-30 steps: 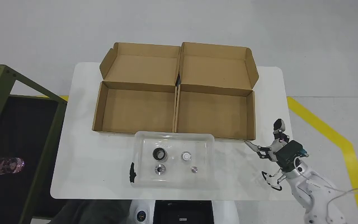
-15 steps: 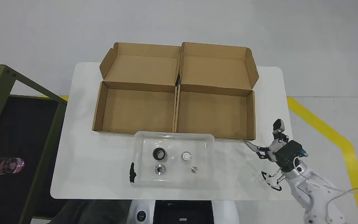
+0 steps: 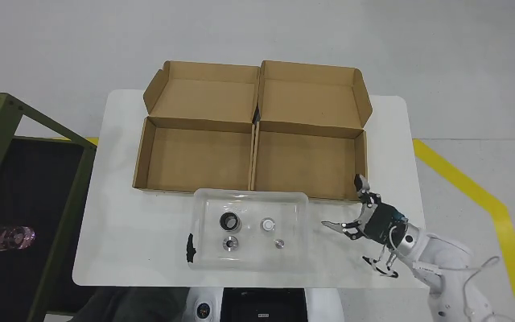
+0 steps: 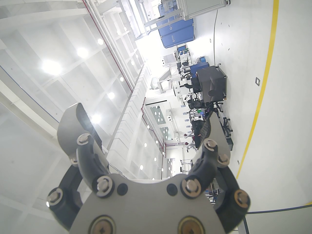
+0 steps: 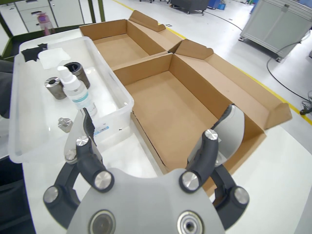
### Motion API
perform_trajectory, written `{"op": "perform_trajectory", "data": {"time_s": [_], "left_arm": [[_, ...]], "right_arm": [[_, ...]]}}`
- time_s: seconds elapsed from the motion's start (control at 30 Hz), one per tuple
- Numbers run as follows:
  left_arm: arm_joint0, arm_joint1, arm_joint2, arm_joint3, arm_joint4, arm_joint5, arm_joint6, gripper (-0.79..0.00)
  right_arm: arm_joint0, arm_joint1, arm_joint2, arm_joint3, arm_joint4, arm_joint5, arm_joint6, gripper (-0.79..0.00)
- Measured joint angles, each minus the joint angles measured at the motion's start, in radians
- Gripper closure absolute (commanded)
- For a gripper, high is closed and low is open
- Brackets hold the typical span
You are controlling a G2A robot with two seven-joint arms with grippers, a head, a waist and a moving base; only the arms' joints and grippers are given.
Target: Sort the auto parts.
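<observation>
A clear plastic tray (image 3: 251,194) sits at the table's front edge. It holds a black ring bearing (image 3: 229,221), a white spray bottle (image 3: 268,224), a grey metal cylinder (image 3: 230,243) and a small metal piece (image 3: 279,243). My right gripper (image 3: 342,203) is open just right of the tray, in front of the right cardboard box (image 3: 306,165). In the right wrist view my right gripper (image 5: 159,110) faces the right cardboard box, with the bottle (image 5: 73,86), bearing (image 5: 75,70), cylinder (image 5: 54,87) and small piece (image 5: 65,124) off to the left. My left gripper (image 4: 145,112) is open, empty and pointed up into the room.
Two open cardboard boxes, left (image 3: 197,157) and right, stand side by side behind the tray with lids folded back. A black scrap (image 3: 190,248) lies at the tray's left end. A green cart (image 3: 40,201) stands left of the white table (image 3: 121,201).
My right gripper has moved left along the table's front, from near the right edge to close beside the tray. The parts in the tray have not moved.
</observation>
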Motion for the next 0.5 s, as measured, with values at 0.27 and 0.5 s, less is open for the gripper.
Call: {"op": "perform_trajectory", "data": {"time_s": [0.27,0.5], "left_arm": [[0.000,0.000,0.000,0.000,0.000,0.000,0.000,-0.785],[0.000,0.000,0.000,0.000,0.000,0.000,0.000,-0.785]], "right_arm": [[0.050,0.009,-0.083,-0.051,0.049,-0.103,0.135,-0.785],[0.122,0.015,-0.202,-0.063,0.098,-0.109,0.271,-0.785]]}}
